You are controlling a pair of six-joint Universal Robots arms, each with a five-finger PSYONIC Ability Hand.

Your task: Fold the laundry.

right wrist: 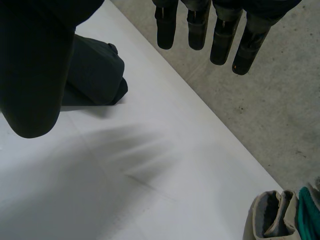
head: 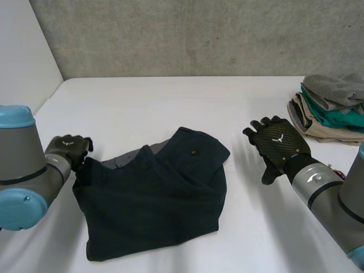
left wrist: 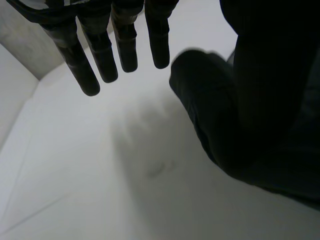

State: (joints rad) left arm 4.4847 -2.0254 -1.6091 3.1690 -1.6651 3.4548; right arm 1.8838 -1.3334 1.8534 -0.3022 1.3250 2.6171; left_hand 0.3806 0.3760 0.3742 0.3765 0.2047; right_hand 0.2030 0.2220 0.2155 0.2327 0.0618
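Currently, a dark garment (head: 159, 199) lies partly folded and rumpled on the middle of the white surface (head: 170, 102). A strip of grey lining (head: 122, 160) is exposed on its left far part, and a small button (head: 194, 152) is seen near its far right corner.

The left robot hand (head: 68, 149) is held at the garment's left far corner with fingers straight and nothing gripped. Whether it touches the cloth cannot be told. The right robot hand (head: 276, 142) is held apart from the garment's right edge, spread open and empty, above bare surface. A stack of folded clothes (head: 333, 111) is set well apart, beyond the garment's right far side.

The step in hand is judged to be a fresh grasp for another fold. It is done well if the raised top flap is first smoothed flat, so that no crease is trapped. All layers at an edge should be pinched together, not the top one alone. The edge should be lifted only a little and laid squarely onto the opposite edge.

The garment's long axis is judged to run diagonally, from its near left corner to its far right corner, with the buttoned end pointing toward the far right. The outline is close to square, so this reading is uncertain.
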